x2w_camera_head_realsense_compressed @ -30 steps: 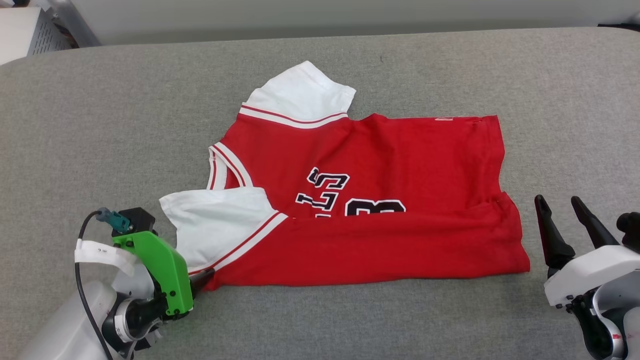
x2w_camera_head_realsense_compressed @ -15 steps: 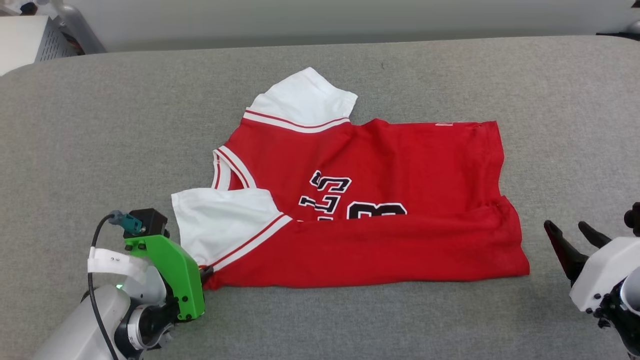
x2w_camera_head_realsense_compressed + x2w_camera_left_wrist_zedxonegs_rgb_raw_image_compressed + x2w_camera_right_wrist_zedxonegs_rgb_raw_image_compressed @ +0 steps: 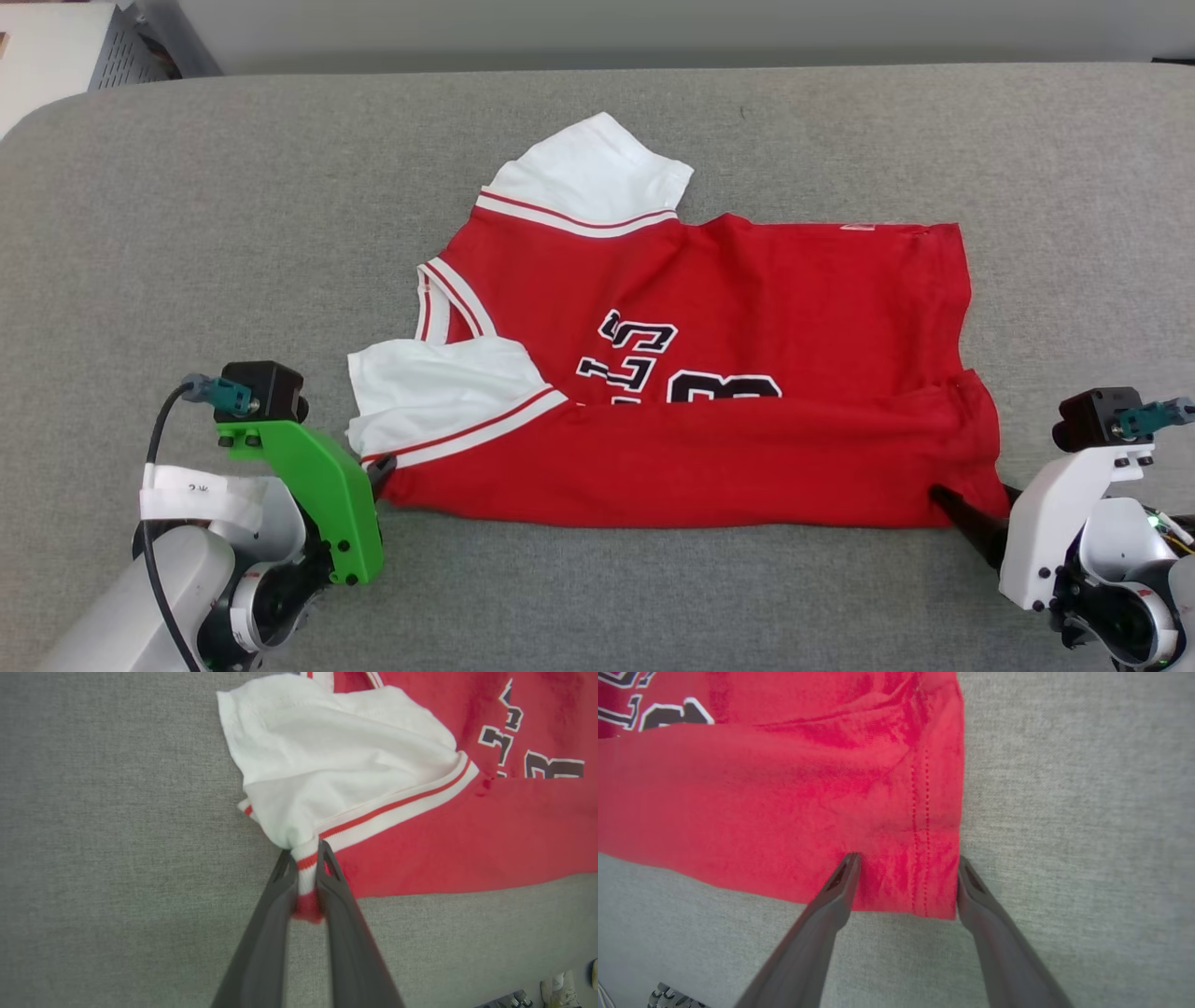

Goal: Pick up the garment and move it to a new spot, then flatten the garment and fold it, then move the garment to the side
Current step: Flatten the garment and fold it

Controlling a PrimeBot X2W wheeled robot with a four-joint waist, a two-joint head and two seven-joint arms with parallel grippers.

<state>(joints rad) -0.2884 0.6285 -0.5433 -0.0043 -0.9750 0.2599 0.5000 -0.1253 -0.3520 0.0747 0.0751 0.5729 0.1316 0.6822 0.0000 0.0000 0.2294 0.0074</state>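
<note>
Garment (image 3: pixel 747 280) now seemingly between left fingers (image 3: pixel 266 933)

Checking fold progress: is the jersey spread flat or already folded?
Partly folded: the garment has its near side turned over the front, covering the lower part of the numerals.

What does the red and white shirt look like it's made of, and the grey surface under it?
The shirt: soft matte knit, probably cotton or polyester jersey; it creases and bunches, and its hem is double-stitched. The surface: grey woven cloth, matte, possibly upholstery; a fine weave shows close up.
</note>
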